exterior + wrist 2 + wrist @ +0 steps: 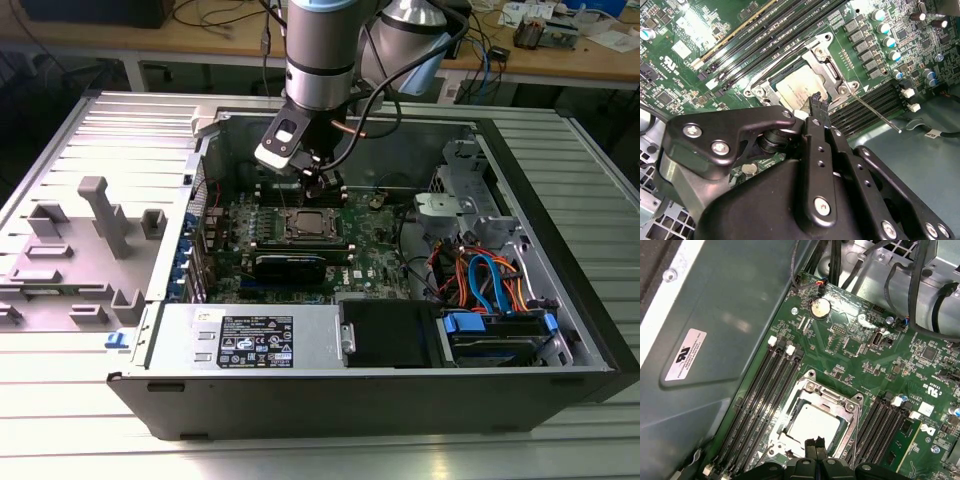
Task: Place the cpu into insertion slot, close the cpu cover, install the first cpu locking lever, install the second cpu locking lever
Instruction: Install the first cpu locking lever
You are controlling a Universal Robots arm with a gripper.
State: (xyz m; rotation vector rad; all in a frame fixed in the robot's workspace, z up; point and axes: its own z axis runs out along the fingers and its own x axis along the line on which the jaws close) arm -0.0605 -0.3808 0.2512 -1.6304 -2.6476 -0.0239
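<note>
The cpu (815, 424) (796, 89) lies flat in the insertion slot (305, 226) on the green board, its silver-grey top showing. The cpu cover (826, 399) (832, 75), a silver frame, lies down around the chip. A thin wire locking lever (875, 113) (855, 440) sticks out from one socket corner, past the memory slots. My gripper (816, 99) (815, 442) (326, 186) hovers just above the chip's edge. Its black fingertips are pressed together and hold nothing.
Long black memory slots (760, 395) (867, 107) flank the socket on both sides. The grey case wall (715, 315) rises close beside the board. A black card (290, 265) sits in front of the socket, and cables and drive bays (490, 290) fill the exterior view's right.
</note>
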